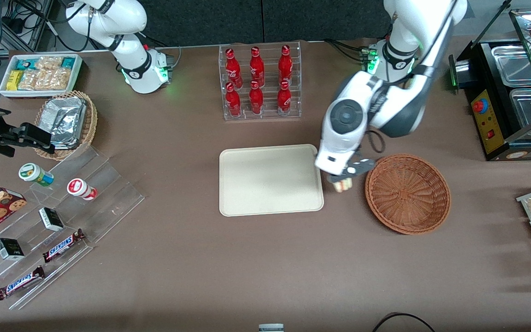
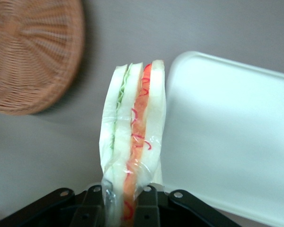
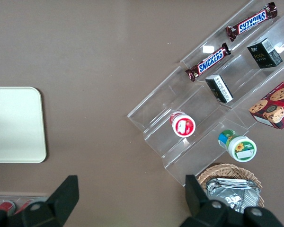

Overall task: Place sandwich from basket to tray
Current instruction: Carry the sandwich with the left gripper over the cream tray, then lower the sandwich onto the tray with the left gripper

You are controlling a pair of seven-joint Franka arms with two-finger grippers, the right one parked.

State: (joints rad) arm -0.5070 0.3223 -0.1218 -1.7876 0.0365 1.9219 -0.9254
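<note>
Clear-wrapped and triangular, the sandwich (image 2: 132,142) of pale bread with red and green filling hangs right in front of your wrist camera, pinched at one end by the left arm's gripper (image 2: 125,201), whose fingers (image 2: 149,201) press closed on either side of the wrap. From the front you see that gripper (image 1: 346,177) carrying the sandwich (image 1: 343,185) above bare table, between the round reddish-brown wicker basket (image 1: 408,193) and the flat cream rectangular plastic tray (image 1: 270,180), just beside the tray's rim. The basket looks emptied, so what remains, in my judgement, is the carry and the release.

Keep the grip as it is; the wedge is soft and held only by one end, so it may swing or slip if you hurry. Travel sideways until the whole sandwich sits over the tray's flat, well inside the low rim rather than over its rounded corner. Then lower until it touches or nearly touches before you open, so it lies down and does not tumble off.
</note>
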